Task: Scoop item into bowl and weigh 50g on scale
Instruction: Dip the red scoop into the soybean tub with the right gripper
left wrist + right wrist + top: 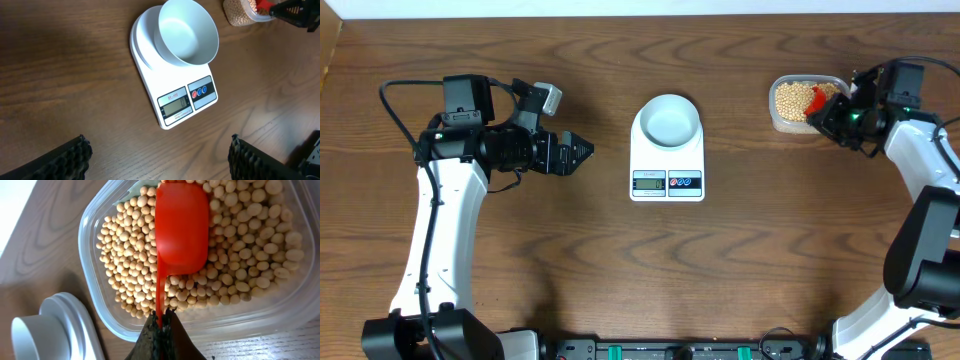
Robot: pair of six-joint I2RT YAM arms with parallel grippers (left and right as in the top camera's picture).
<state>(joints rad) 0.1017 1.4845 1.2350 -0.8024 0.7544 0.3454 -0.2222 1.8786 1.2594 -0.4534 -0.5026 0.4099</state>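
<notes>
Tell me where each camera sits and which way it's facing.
Overhead: fixed above the table, looking straight down at bowl, scale and tub; left arm and right arm show.
Left wrist: on the left arm, angled down at bowl and scale; open left gripper, fingers at bottom corners.
Right wrist: on the right arm, looking down into beans; right gripper shut on red scoop.
Shared: bowl on scale, in all three.

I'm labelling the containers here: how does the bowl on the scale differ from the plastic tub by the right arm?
The bowl is round and opaque, pale in colour; the tub is clear and rounded-rectangular. The bowl is empty; the tub holds beans and a red scoop. The bowl sits on the scale; the tub rests directly on the table. Both are open-topped.
</notes>
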